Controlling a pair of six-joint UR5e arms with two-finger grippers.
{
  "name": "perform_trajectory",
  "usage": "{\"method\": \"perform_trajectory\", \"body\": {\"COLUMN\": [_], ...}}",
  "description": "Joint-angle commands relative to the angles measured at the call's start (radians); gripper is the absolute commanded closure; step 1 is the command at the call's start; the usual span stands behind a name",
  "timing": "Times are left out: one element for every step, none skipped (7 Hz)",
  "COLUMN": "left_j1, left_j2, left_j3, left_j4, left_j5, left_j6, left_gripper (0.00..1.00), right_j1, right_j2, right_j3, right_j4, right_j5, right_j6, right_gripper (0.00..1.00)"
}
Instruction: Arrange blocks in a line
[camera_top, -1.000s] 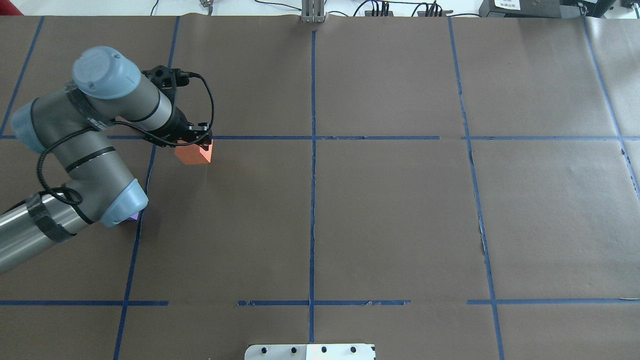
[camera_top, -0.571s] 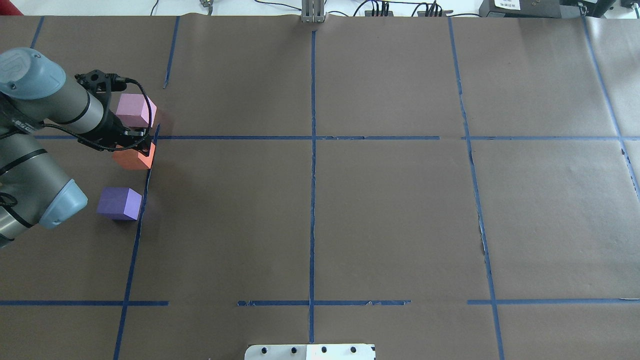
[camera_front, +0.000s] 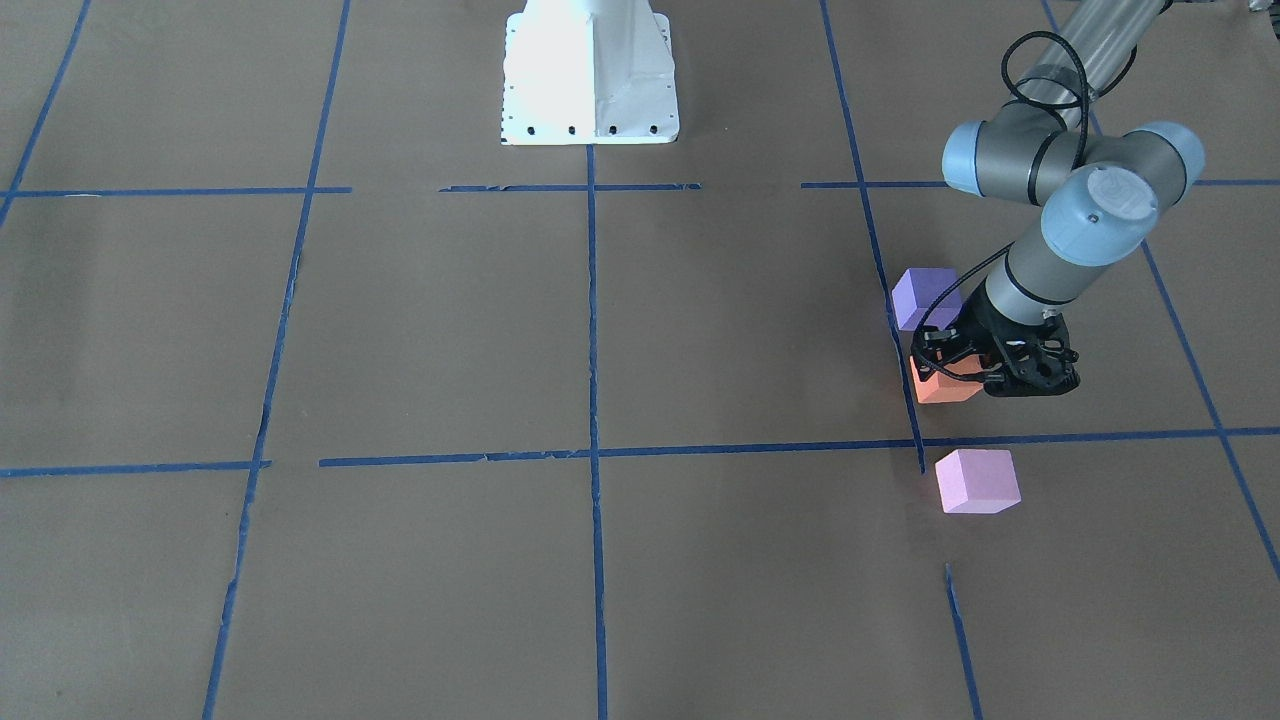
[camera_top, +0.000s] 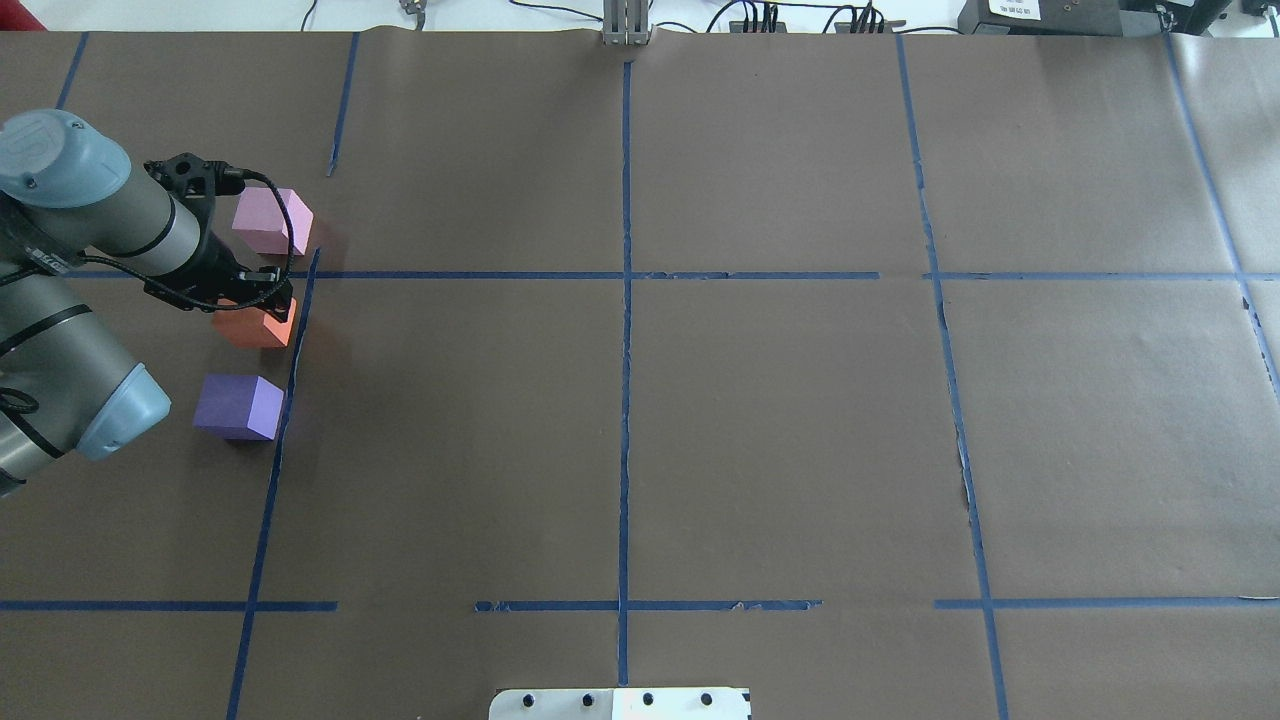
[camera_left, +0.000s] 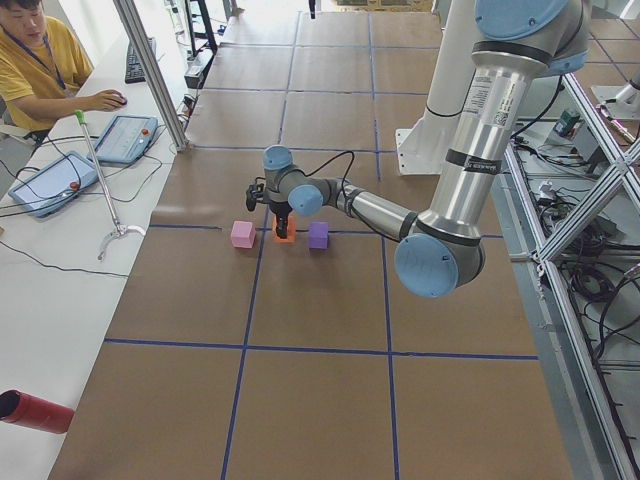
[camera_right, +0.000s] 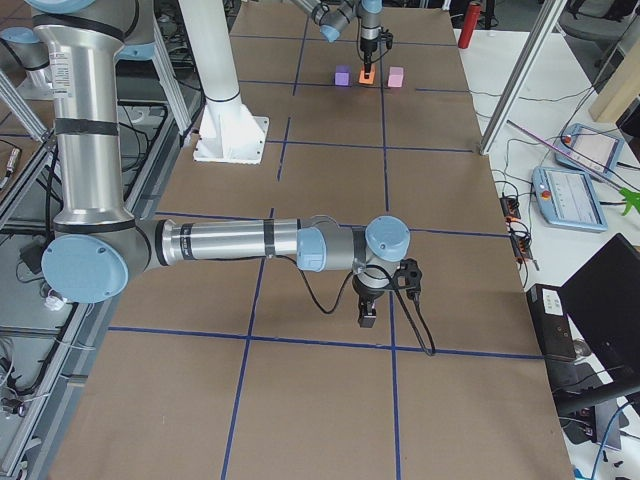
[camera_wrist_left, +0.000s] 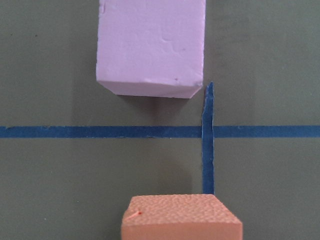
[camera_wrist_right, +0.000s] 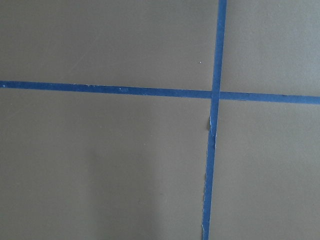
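Note:
My left gripper (camera_top: 262, 298) is shut on the orange block (camera_top: 255, 327) and holds it low, between the pale pink block (camera_top: 272, 220) and the purple block (camera_top: 240, 405). I cannot tell whether the orange block touches the table. In the front view the gripper (camera_front: 975, 375) stands over the orange block (camera_front: 942, 387), with the purple (camera_front: 925, 297) behind and the pink (camera_front: 977, 480) in front. The left wrist view shows the orange block (camera_wrist_left: 181, 218) at the bottom and the pink block (camera_wrist_left: 150, 45) ahead. My right gripper (camera_right: 367, 318) shows only in the right side view; I cannot tell its state.
Brown paper with blue tape lines (camera_top: 625, 275) covers the table. The three blocks lie just left of a tape line (camera_top: 290, 370). The white base plate (camera_front: 590, 75) stands at the robot's side. An operator (camera_left: 40, 70) sits beyond the far table edge with tablets.
My left arm has carried the orange block leftward across the tape line to between the pink and purple blocks, then shifted it slightly left and lower.

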Motion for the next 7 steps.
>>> {"method": "perform_trajectory", "body": {"left_j1": [-0.013,-0.06,-0.117,-0.182,-0.254,-0.34,-0.412], "left_j2": [-0.001,-0.002,0.008,0.013,0.044,0.091,0.143], "left_j3": [-0.005,-0.018,-0.057,-0.082,-0.084,-0.084,-0.07], "left_j4": [0.003,0.006,0.015,0.033,0.102,0.113,0.115], "left_j5": [0.003,-0.005,-0.008,-0.013,-0.033,-0.039,-0.04], "left_j6": [0.007,0.008,0.01,0.116,0.277,0.464,0.619], "left_gripper": [0.0,0.01,0.01,0.01,0.01,0.01,0.0], "right_j1": [0.0,0.0,0.0,0.0,0.0,0.0,0.0], "right_j2": [0.0,0.0,0.0,0.0,0.0,0.0,0.0], "right_j3": [0.0,0.0,0.001,0.001,0.0,0.0,0.0], "right_j4": [0.0,0.0,0.0,0.0,0.0,0.0,0.0], "right_j5": [0.0,0.0,0.0,0.0,0.0,0.0,0.0], "right_j6": [0.0,0.0,0.0,0.0,0.0,0.0,0.0], "right_gripper": [0.0,0.0,0.0,0.0,0.0,0.0,0.0]}}
